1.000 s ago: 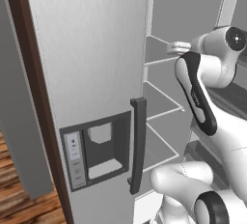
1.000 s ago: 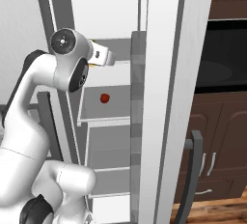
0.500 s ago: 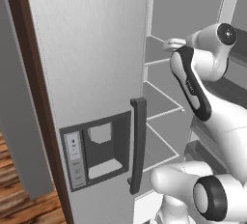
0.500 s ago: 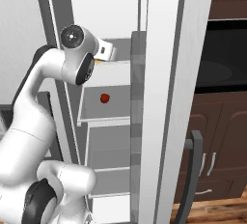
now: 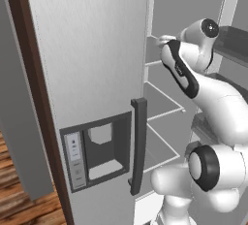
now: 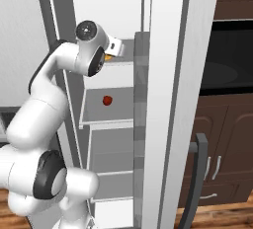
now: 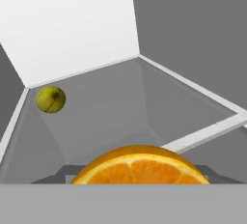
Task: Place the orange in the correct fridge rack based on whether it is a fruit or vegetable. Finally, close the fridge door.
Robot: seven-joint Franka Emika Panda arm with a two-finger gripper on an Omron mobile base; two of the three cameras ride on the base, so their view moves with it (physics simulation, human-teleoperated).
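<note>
Pincer (image 6: 114, 50) grips the orange (image 7: 140, 165) between its tips above the fridge rack (image 7: 120, 107).

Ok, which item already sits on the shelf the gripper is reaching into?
Look inside the open fridge at the grey upper rack the arm reaches over. Near its back left corner in the hand view sits a small round yellow-green fruit, unlike the cut orange in front.

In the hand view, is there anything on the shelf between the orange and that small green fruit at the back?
No. In the hand view, the grey fridge rack lies bare between the orange at the bottom and the green fruit near the back left corner.
</note>
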